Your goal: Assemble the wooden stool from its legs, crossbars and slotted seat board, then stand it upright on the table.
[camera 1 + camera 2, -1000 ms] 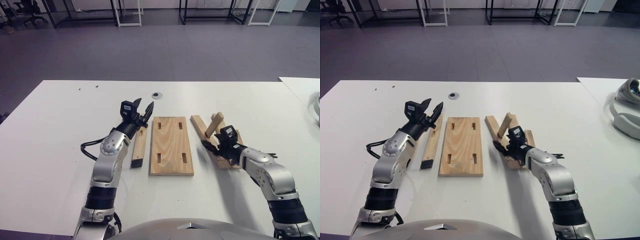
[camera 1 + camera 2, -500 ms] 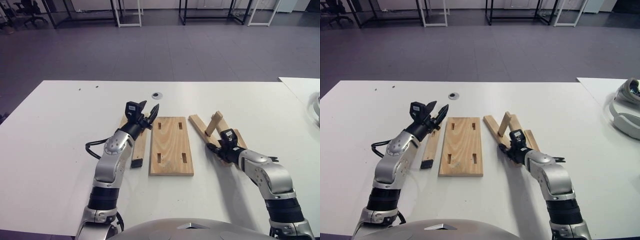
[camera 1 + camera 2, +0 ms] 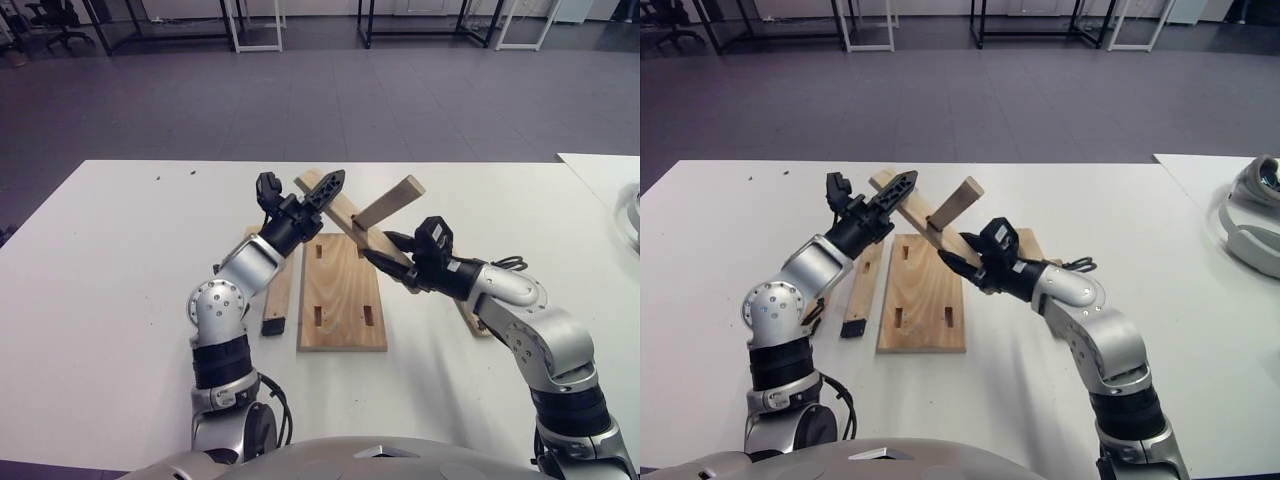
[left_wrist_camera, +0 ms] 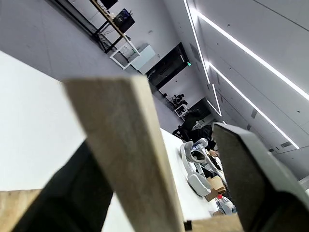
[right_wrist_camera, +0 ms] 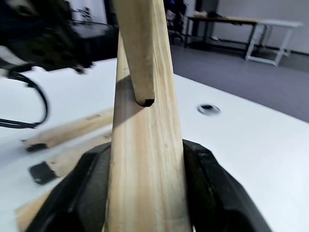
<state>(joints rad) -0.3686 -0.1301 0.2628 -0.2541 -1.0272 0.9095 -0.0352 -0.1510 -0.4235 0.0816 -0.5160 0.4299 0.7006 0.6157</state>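
The slotted seat board [image 3: 342, 300] lies flat at the table's middle. Above its far right corner my right gripper [image 3: 388, 250] is shut on a wooden leg [image 3: 345, 212] and holds it tilted in the air. A crossbar [image 3: 392, 200] sticks up from that leg. My left gripper [image 3: 318, 190] is open at the leg's upper end, one finger on either side of the wood [image 4: 130, 145]. The right wrist view shows both pads [image 5: 87, 183] pressed against the leg [image 5: 145, 145]. A second leg [image 3: 279, 290] lies left of the board.
Another wooden piece [image 3: 470, 318] lies on the table to the right of the board, under my right forearm. A white headset [image 3: 1255, 215] rests on the neighbouring table at the far right. Open white tabletop [image 3: 110, 270] spreads to the left and front.
My right gripper has lifted the leg with its crossbar off the table and swung it left over the board. My left gripper has risen and moved right to the leg's upper end.
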